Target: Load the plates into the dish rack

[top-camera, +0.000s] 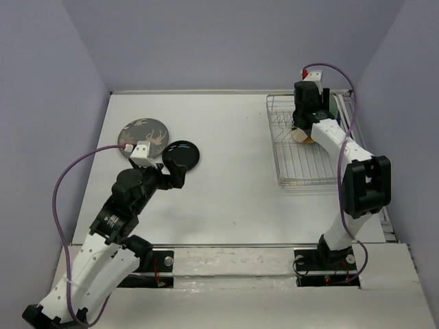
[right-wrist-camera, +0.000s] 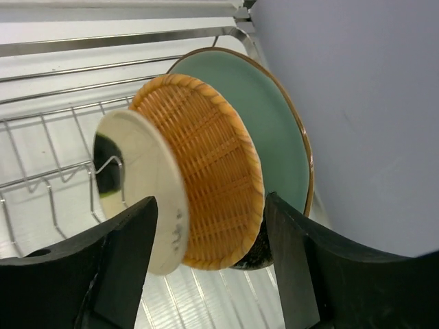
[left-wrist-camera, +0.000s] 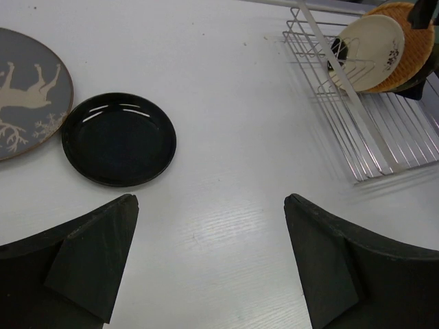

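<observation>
The glossy black plate (top-camera: 182, 155) lies flat on the table next to the grey-brown patterned plate (top-camera: 142, 133). Both show in the left wrist view, black plate (left-wrist-camera: 119, 139), grey-brown plate (left-wrist-camera: 27, 89). My left gripper (left-wrist-camera: 211, 264) is open and empty, just short of the black plate and to its right. In the dish rack (top-camera: 296, 164) stand the cream plate (right-wrist-camera: 140, 181), the orange woven plate (right-wrist-camera: 209, 171), the pale teal plate (right-wrist-camera: 274, 133) and a dark plate's edge (right-wrist-camera: 257, 255). My right gripper (right-wrist-camera: 212, 233) is open, its jaws either side of the cream and orange plates.
The rack stands at the table's far right, close to the right wall; its near half holds only bare wires (left-wrist-camera: 384, 137). White table lies between the two loose plates and the rack. The left wall is close beside the grey-brown plate.
</observation>
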### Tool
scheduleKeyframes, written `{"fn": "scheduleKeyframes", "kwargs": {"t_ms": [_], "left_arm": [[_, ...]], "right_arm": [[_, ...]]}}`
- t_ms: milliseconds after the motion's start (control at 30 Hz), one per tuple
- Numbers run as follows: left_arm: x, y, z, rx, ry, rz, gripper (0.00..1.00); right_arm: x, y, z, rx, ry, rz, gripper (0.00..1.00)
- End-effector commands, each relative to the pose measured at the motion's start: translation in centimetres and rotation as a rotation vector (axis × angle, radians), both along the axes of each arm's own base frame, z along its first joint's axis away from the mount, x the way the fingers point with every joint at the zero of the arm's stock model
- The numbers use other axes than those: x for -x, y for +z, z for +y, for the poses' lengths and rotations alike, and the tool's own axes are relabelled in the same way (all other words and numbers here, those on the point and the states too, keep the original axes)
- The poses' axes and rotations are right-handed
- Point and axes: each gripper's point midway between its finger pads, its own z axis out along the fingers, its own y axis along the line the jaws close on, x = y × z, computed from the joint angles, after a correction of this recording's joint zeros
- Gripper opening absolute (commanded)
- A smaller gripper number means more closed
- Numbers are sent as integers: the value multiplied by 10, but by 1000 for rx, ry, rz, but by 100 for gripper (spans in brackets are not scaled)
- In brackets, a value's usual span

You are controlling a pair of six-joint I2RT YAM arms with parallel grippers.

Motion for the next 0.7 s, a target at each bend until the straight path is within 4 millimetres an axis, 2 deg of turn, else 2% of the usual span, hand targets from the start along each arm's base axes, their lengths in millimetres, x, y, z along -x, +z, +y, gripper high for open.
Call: {"fn": "scheduleKeyframes", "kwargs": {"t_ms": [0, 33, 67, 100, 167, 200, 233, 267, 333, 367, 400, 433, 467, 533, 567, 667], "left_arm": [[-14, 19, -8, 114, 4, -4, 99], [-16, 19, -10, 138, 7, 3, 99], [-22, 20, -9, 170, 26, -4, 99], [-24, 16, -16, 216, 8, 27, 99], [-34, 12, -18, 262, 33, 41, 99], [-42, 1, -21, 284, 57, 82, 98], [-49, -6, -17, 298, 103, 87, 96], [-54, -13, -14, 312, 138, 103, 93], [-65, -27, -4, 387, 249, 126, 90], [-71, -37, 5, 440, 322, 128, 87], [-75, -44, 10, 435, 350, 126, 86], [-78, -49, 13, 462, 382, 137, 86], [-85, -59, 21, 446, 443, 142, 86], [-94, -69, 33, 408, 510, 149, 86], [-101, -81, 38, 374, 546, 170, 86], [-112, -104, 58, 356, 619, 222, 86]], "right_arm": [[15, 49, 12, -223, -7, -159, 70], [18, 53, 20, -260, 17, -169, 70], [23, 67, 35, -333, 68, -204, 70], [30, 67, 56, -370, 126, -197, 70], [45, 84, 89, -459, 235, -228, 70], [52, 80, 103, -477, 271, -217, 70], [63, 82, 130, -499, 341, -211, 70], [71, 81, 147, -526, 391, -204, 70], [91, 77, 172, -564, 467, -204, 70], [108, 73, 199, -598, 541, -196, 69], [117, 82, 213, -613, 579, -212, 69], [126, 78, 224, -618, 605, -205, 69], [142, 70, 244, -628, 650, -186, 69], [161, 61, 261, -649, 705, -159, 68], [174, 59, 277, -670, 751, -145, 68], [193, 53, 291, -699, 805, -122, 68]]}}
